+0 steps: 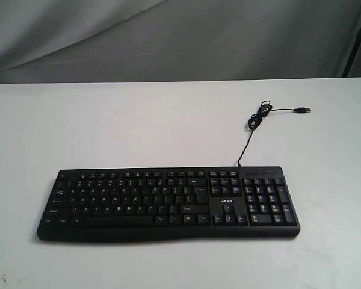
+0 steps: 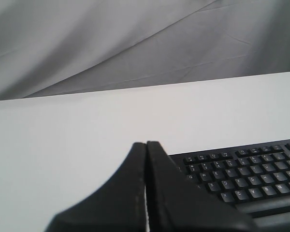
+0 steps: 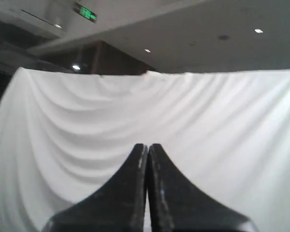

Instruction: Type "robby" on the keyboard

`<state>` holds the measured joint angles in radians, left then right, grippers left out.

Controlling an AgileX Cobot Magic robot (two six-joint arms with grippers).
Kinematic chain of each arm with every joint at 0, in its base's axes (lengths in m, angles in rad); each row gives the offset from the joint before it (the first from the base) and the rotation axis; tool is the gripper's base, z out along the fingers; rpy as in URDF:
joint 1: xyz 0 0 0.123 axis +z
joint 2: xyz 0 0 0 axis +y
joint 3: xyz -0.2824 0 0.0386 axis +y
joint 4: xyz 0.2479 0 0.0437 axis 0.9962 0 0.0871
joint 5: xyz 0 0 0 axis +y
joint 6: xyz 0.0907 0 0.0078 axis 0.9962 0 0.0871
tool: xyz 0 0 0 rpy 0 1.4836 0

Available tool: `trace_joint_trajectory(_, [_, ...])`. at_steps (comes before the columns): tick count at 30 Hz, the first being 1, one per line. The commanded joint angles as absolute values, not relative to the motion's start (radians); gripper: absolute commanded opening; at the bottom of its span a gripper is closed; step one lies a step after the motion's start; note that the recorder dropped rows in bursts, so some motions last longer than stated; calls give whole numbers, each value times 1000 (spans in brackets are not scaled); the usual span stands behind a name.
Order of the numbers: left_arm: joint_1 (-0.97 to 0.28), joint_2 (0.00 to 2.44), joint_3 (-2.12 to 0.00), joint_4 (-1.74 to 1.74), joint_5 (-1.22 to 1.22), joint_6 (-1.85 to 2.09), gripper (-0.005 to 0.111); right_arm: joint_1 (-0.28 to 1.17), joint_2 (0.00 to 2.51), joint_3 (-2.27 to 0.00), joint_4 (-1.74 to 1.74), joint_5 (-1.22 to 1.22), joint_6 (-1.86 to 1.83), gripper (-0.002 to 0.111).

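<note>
A wide black keyboard with white legends, a number pad and an "acer" logo lies on the white table near its front edge. Its thin black cable runs back to a loose coil and a USB plug. Neither arm shows in the exterior view. In the left wrist view my left gripper is shut and empty, held off the keyboard's left end, above the table. My right gripper is also shut and empty; its view shows only a white curtain and a ceiling, no keyboard.
The white table stretches back to a grey draped backdrop. A dark post stands at the far right behind the table. A few small specks mark the table's front left corner.
</note>
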<state>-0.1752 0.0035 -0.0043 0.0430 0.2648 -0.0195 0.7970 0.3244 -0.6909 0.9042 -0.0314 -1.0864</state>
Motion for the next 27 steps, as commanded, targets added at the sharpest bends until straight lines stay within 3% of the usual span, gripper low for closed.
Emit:
trace_joint_trajectory(1, [-181, 0, 0, 48, 259, -22, 0, 521, 317, -478, 1113, -139, -1056, 0])
trace_joint_trajectory(5, [-181, 0, 0, 48, 259, -22, 0, 240, 294, -263, 1228, -141, -997, 0])
trace_joint_trajectory(8, [-181, 0, 0, 48, 259, -22, 0, 121, 191, -181, 1274, -143, -819, 0])
trace_joint_trajectory(11, [-181, 0, 0, 48, 259, -22, 0, 90, 96, -176, 1209, -139, -715, 0])
trace_joint_trajectory(18, [-181, 0, 0, 48, 259, -22, 0, 77, 0, -51, 670, -24, -424, 0])
trace_joint_trajectory(27, [-181, 0, 0, 48, 259, -22, 0, 20, 0, -8, 666, 17, -319, 0])
